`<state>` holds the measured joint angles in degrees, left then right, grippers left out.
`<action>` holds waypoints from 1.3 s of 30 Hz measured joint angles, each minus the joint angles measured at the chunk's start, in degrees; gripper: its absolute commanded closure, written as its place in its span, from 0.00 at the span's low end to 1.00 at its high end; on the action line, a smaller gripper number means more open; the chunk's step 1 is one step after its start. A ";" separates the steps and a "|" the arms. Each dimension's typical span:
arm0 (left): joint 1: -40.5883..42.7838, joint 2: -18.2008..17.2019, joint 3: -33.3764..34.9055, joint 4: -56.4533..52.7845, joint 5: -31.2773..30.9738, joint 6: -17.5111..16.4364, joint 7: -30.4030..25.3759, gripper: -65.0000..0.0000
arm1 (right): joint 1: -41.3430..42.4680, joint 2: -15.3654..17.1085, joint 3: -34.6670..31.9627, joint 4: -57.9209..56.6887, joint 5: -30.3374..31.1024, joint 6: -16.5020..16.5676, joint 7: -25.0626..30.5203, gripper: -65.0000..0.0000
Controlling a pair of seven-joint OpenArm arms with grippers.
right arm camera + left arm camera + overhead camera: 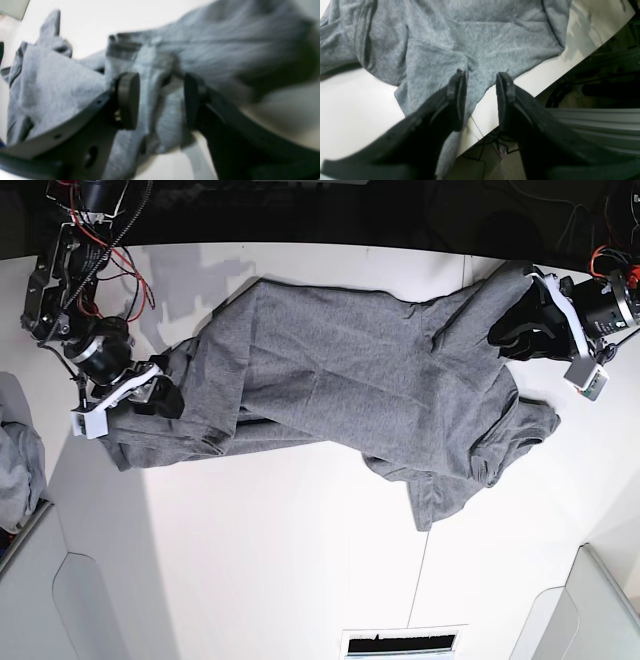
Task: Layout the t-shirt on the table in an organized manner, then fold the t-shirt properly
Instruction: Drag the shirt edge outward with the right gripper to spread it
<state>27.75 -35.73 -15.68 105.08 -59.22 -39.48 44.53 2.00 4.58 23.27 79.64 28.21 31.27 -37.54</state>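
The heather-grey t-shirt lies crumpled across the far half of the white table, stretched from left to right. In the base view my right gripper sits at the shirt's left end. Its wrist view shows the right gripper open, with bunched shirt fabric lying between the fingers. My left gripper rests at the shirt's right end. There the left gripper stands open over a corner of the shirt, close to the table's edge.
A lighter bluish-grey garment heap sits at the left edge. White bins stand at the bottom left and bottom right. A thin seam crosses the table. Cables hang below the table edge.
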 measured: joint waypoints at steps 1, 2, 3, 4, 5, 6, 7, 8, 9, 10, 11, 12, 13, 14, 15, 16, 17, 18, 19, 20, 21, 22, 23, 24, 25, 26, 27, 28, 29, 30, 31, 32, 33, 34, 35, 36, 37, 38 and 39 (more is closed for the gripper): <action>0.00 0.00 0.00 0.00 0.00 0.00 0.00 0.65 | 0.81 -0.15 -0.61 -0.94 -0.04 0.00 0.11 0.56; 0.00 -0.02 0.00 0.00 0.02 0.00 -0.02 0.65 | 1.60 -0.33 -1.01 -1.64 0.02 0.02 0.33 0.56; 0.02 0.00 0.00 0.00 0.02 0.00 0.00 0.65 | 2.21 -0.61 -1.44 -2.27 0.07 0.00 1.07 0.56; 0.02 0.00 0.00 0.00 0.07 0.00 0.00 0.65 | 2.73 -0.85 -1.68 -2.95 -0.20 0.00 1.60 0.56; 0.02 0.00 0.00 0.00 0.04 0.00 0.00 0.65 | 3.13 -1.29 -1.81 -3.72 -0.92 0.00 1.90 0.56; 0.00 0.00 0.00 0.00 0.04 0.00 -0.02 0.65 | 3.41 -1.68 -1.81 -4.68 -1.53 -0.02 2.23 0.56; 0.00 0.00 0.00 0.00 0.02 0.00 0.00 0.65 | 3.48 -1.92 -1.81 -5.33 -1.97 -0.20 2.19 0.56; 0.00 0.00 0.00 0.00 0.02 0.00 0.00 0.65 | 3.43 -2.23 -1.79 -5.81 -1.97 -0.22 2.21 0.56; 0.00 0.00 0.00 0.00 0.02 0.00 0.00 0.65 | 3.39 -2.47 -1.79 -5.90 -2.16 -0.22 2.19 0.56; 0.00 0.00 0.00 0.00 0.04 0.00 -0.02 0.65 | 3.39 -2.71 -1.79 -5.88 -2.16 -0.22 2.19 0.56; 0.02 0.00 0.00 0.00 0.02 -0.02 0.00 0.65 | 3.43 -2.89 -1.79 -5.88 -2.19 -0.24 2.19 0.56; 0.00 0.00 0.00 0.00 0.02 0.00 0.00 0.65 | 3.48 -3.02 -1.79 -5.88 -2.16 -0.24 2.23 0.56; 0.00 0.00 0.00 0.00 0.02 0.00 -0.02 0.65 | 3.56 -3.17 -1.79 -5.88 -2.19 -0.24 2.21 0.56; 0.00 0.00 0.00 0.00 0.02 0.00 -0.02 0.65 | 3.54 -3.17 -1.79 -5.88 -2.19 -0.35 2.23 0.57; 0.02 0.00 0.00 0.00 0.04 -0.02 0.00 0.65 | 3.54 -3.17 -1.79 -5.88 -2.38 -0.66 2.21 0.61; 0.02 0.00 0.00 0.00 0.04 0.00 0.00 0.65 | 3.54 -3.17 -1.79 -5.88 -2.86 -1.60 2.23 0.66; 0.00 0.00 0.00 0.00 0.02 0.00 -0.02 0.65 | 3.54 -3.17 -1.79 -5.88 -3.61 -2.43 2.25 0.72; 0.00 0.00 0.00 0.00 0.04 0.00 0.00 0.65 | 3.54 -3.15 -1.79 -5.88 -4.11 -2.43 2.23 0.76; 0.00 0.00 0.00 0.00 0.02 0.00 0.00 0.65 | 3.54 -3.15 -1.79 -5.88 -4.46 -2.58 2.23 0.80; 0.00 0.00 0.00 0.00 0.00 0.00 -0.02 0.65 | 3.54 -3.15 -1.79 -5.88 -5.03 -2.56 2.23 0.83; 0.02 0.00 0.00 0.00 0.02 0.00 0.00 0.65 | 3.54 -3.15 -1.79 -5.88 -5.16 -2.56 2.23 0.90; 0.02 0.00 0.00 0.00 0.02 0.00 0.00 0.65 | 3.54 -3.15 -1.79 -5.88 -5.16 -2.56 2.23 1.00; 0.00 0.00 0.00 0.00 0.02 0.00 0.00 0.65 | 3.54 -3.15 -1.79 -5.88 -5.16 -2.51 2.23 1.00; 0.00 0.00 0.00 0.00 0.02 0.00 -0.02 0.65 | 3.54 -3.15 -1.79 -5.88 -5.18 -2.08 2.23 1.00; 0.00 0.00 -0.02 0.00 0.02 -0.02 -0.02 0.65 | 3.54 -3.13 -1.75 -5.88 -5.31 -0.50 2.21 1.00; 0.02 0.00 0.00 0.00 0.04 0.00 0.00 0.65 | 3.52 -3.02 -1.77 -5.77 -4.76 0.57 2.21 1.00; 0.02 0.00 0.00 0.00 0.00 0.00 0.00 0.65 | 3.41 -3.02 -1.77 -5.55 -4.31 0.59 2.21 1.00; 0.02 0.00 0.00 0.00 0.04 0.00 0.00 0.65 | 3.26 -3.02 -1.77 -5.09 -4.24 0.63 2.05 1.00; 0.00 0.00 0.00 0.00 0.09 0.00 0.00 0.65 | 3.04 -3.02 -1.73 -4.26 -4.33 0.63 1.22 1.00; 0.00 0.00 0.00 0.00 0.26 -0.02 -0.02 0.65 | 2.56 -3.02 -1.46 -3.08 -4.24 0.66 0.83 1.00; 0.02 0.00 0.00 0.00 0.81 0.00 0.00 0.65 | 1.81 -3.02 -1.14 -1.46 -3.91 0.68 0.42 1.00; 0.02 0.02 0.00 0.00 1.62 0.00 0.00 0.65 | 0.83 -3.02 -0.72 0.37 -3.30 0.72 -0.09 1.00; 0.02 0.00 0.00 -0.04 1.68 0.00 0.00 0.65 | -0.44 -3.02 -0.13 2.40 -2.49 0.68 -0.24 1.00; 0.02 0.00 0.00 -0.07 1.55 -0.02 -0.02 0.65 | -1.75 -3.02 0.61 4.63 -1.57 0.70 -0.59 1.00; 0.00 0.00 0.00 -0.07 1.49 0.00 -0.04 0.65 | -3.17 -3.02 1.44 6.99 -0.81 0.70 -1.86 1.00; 0.02 0.00 0.00 -0.07 1.27 0.00 -0.02 0.65 | -4.48 -3.02 2.34 9.40 -0.20 0.72 -2.93 1.00; 0.04 0.02 0.00 -0.07 1.27 0.00 0.00 0.65 | -5.62 -3.02 3.37 11.67 0.44 0.72 -4.42 1.00; 0.02 0.02 0.00 -0.07 1.22 0.00 -0.02 0.65 | -6.86 -2.99 4.33 13.88 1.18 0.72 -5.68 1.00; 0.00 0.02 0.00 -0.07 1.11 0.00 -0.02 0.65 | -8.15 -2.86 5.33 15.74 2.60 0.72 -6.54 1.00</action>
<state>27.75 -35.70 -15.68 105.01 -58.11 -39.48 44.51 -6.15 1.72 28.60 95.37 30.81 31.99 -44.07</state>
